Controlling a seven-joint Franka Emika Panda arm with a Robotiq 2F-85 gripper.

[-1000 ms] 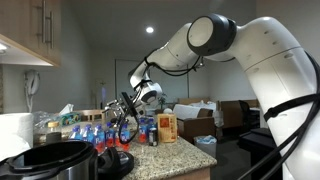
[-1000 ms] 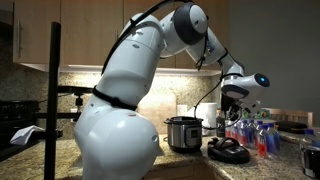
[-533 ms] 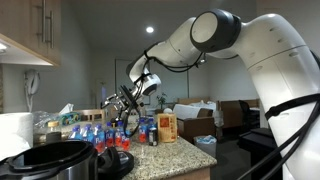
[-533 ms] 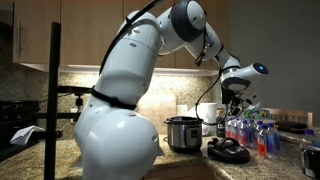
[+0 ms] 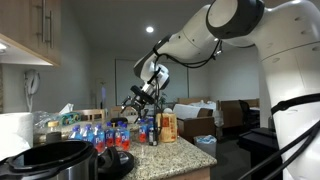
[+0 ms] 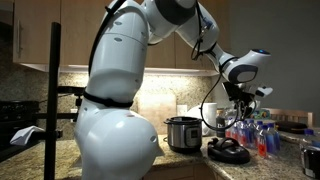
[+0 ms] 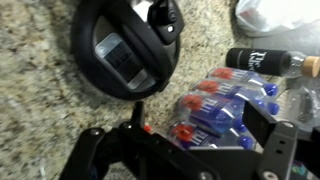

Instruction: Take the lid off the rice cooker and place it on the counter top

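The round, slightly domed black lid (image 7: 125, 50) lies flat on the speckled granite counter top (image 7: 30, 110). The gripper (image 7: 180, 150) hangs above, spread and empty.

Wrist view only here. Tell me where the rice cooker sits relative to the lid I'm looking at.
Observer: The rice cooker stands on the counter top, right beside the lid.
Operator: Confirm the cooker is uncovered.
Observer: Yes, in an exterior view its black rim is bare, nothing on top.
Operator: Report the gripper's height.
Observer: The gripper hangs in the air above the bottles, touching nothing.
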